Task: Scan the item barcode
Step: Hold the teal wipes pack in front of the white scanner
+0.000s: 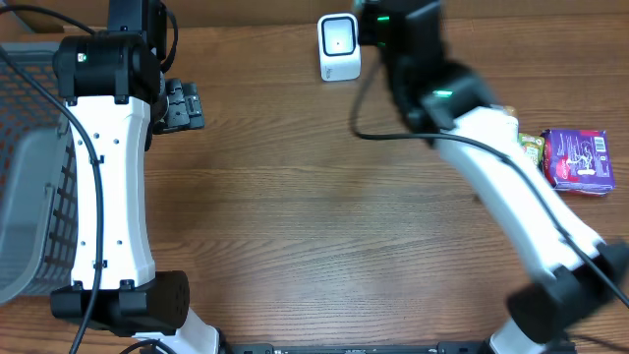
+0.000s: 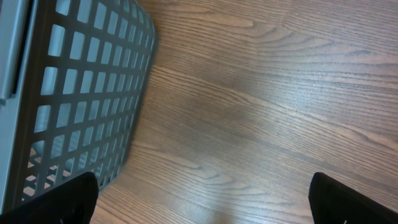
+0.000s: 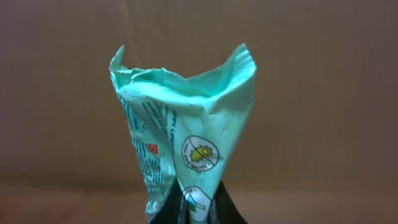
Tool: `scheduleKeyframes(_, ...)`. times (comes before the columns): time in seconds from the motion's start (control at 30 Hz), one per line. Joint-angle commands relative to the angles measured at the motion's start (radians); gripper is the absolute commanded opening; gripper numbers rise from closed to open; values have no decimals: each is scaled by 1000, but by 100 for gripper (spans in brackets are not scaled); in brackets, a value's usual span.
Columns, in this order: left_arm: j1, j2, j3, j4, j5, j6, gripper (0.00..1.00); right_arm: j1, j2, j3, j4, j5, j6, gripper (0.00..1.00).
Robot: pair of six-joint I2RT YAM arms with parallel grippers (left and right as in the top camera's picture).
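Both my right fingers (image 3: 198, 210) are pressed shut on the bottom of the green packet (image 3: 186, 124), held up near the scanner (image 1: 339, 46); my left fingers (image 2: 208, 202) stand wide open, empty. I think I am at the presenting step, and next the barcode must face the scanner window

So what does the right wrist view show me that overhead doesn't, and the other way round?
Only right wrist: the green packet, crumpled, pinched at its lower end in the shut right tool, with small print and round icons facing the camera; no barcode shows on that face.
Only overhead: the scanner near the top of the view, a purple packet on the right, the basket on the left.
Shared: little. The blurred brown behind the green packet may be the table, and overhead the green packet is out of view, past the top edge.
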Motion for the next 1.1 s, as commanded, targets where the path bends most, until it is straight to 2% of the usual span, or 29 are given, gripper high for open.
scheduleKeyframes(0.0,0,-15,15,2,-6,11,100,38,132,16,156,246,-430,4)
scheduleKeyframes(0.2,0,-15,15,2,-6,11,100,40,358,16,587,255,-943,4)
scheduleKeyframes(0.37,0,-15,15,2,-6,11,100,28,504,16,828,180,-1236,4)
scheduleKeyframes(0.6,0,-15,15,2,-6,11,100,-21,593,16,860,-5,-1249,4)
scheduleKeyframes(1.07,0,-15,15,2,-6,11,99,-61,599,16,815,-140,-1215,4)
